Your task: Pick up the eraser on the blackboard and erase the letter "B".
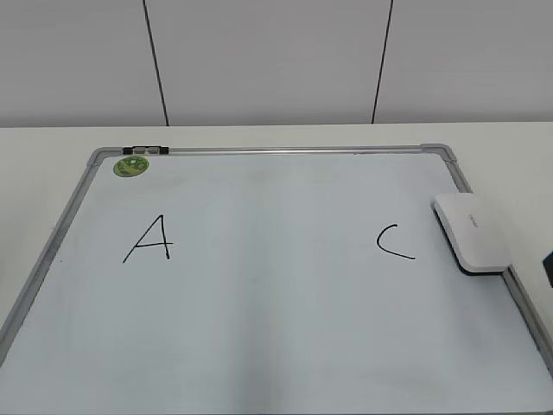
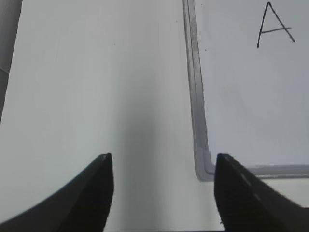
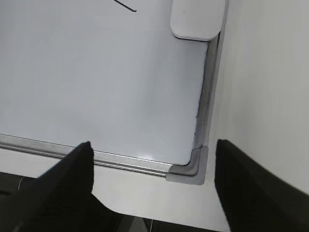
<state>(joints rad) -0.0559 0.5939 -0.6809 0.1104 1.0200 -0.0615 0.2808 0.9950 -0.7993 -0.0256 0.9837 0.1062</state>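
Note:
The blackboard (image 1: 276, 303) is a white dry-erase board with a grey frame, lying flat on the table. The eraser (image 1: 471, 232), a white rounded slab with a dark underside, lies on the board's right edge, just right of the "C" (image 1: 393, 242). No letter "B" shows; the board between the "A" (image 1: 149, 240) and the "C" is blank. My left gripper (image 2: 163, 162) is open and empty over the table beside the board's near left corner (image 2: 205, 169). My right gripper (image 3: 152, 147) is open and empty over the near right corner (image 3: 190, 166), with the eraser (image 3: 195, 19) farther ahead.
A small round green magnet (image 1: 130, 166) sits at the board's far left corner, next to a dark clip (image 1: 147, 150) on the frame. White table surrounds the board. A grey panelled wall stands behind. A dark part (image 1: 548, 268) shows at the right edge.

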